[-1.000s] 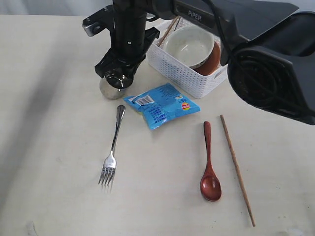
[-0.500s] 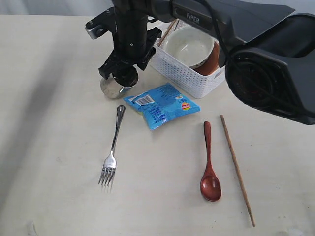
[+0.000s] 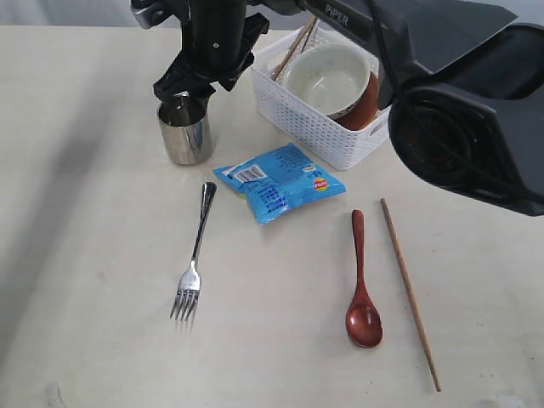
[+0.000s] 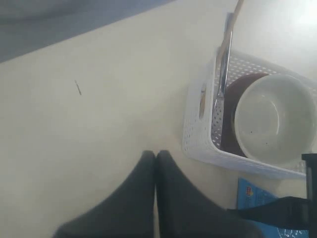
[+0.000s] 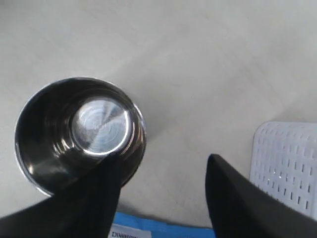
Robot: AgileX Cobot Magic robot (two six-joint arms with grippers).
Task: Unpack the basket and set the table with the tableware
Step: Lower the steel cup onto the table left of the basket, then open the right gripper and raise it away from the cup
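We judge the unpacking a little over half done. Out on the worktop (image 3: 85,212) we count the cup (image 3: 185,129), upright just beside the basket (image 3: 297,119), then the fork (image 3: 195,259), the spoon (image 3: 362,285) and one chopstick (image 3: 410,293), laid out in a loose row nearer the camera. The spoon and chopstick lie side by side. The blue packet (image 3: 280,181) lies between the fork and the spoon, near the basket; it is no part of the setting.

Left in the basket are the bowl (image 3: 327,79), empty and mouth up, and the brown plate (image 3: 367,104) tucked under and beside it. The knife (image 4: 223,69) and the second chopstick (image 4: 230,29) lean together against one end wall. The cup holds nothing; we see its bare steel bottom in the right wrist view.

The right gripper (image 5: 159,171) hangs over the cup with its jaws spread and nothing between them, so the cup stands free. The left gripper (image 4: 156,163) is closed on nothing, over bare worktop beside the basket.

What is left, by our reckoning: four pieces to lift out, and perhaps some tidying of the layout.
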